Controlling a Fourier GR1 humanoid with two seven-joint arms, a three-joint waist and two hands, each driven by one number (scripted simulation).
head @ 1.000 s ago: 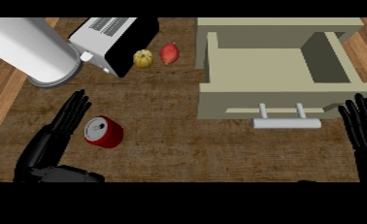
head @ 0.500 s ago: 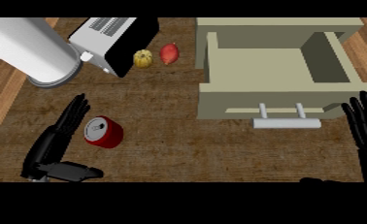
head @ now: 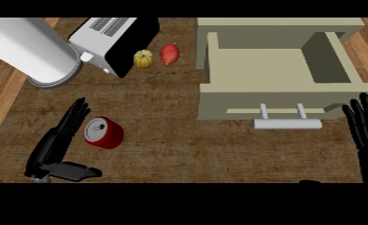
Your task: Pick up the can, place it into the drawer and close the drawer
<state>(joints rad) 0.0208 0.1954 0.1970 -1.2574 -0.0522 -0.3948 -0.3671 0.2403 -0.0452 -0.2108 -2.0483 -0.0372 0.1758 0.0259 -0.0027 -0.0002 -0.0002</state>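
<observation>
At the far left we see our left robot hand (head: 56, 143) lying beside the red can (head: 103, 132), its fingers straight along the can's left side and the thumb stretched out below, so it is spread apart and has nothing clamped yet. The can stands upright on the brown wood-grain table (head: 187, 156), its silver top facing us, well apart from the drawer. We judge it to be light, stiff and smooth-walled, likely to slip or tip if nudged near the top, so we would take it round the middle of its curved side, fingers on one flank and thumb on the other. Above it a large white cylinder (head: 32, 48) lies by a white and black appliance (head: 115, 41), and just right of that sit a small yellow fruit (head: 144, 59) and a red one (head: 170, 53), both away from the can. Further right the beige drawer (head: 277, 65) stands pulled out, its pale inside bare, its bar handle (head: 286, 121) facing us. At the right edge our right robot hand (head: 357, 124) rests open, fingers up, just beside the handle. The table looks flat and matte, with open room between can and drawer for the carry.
</observation>
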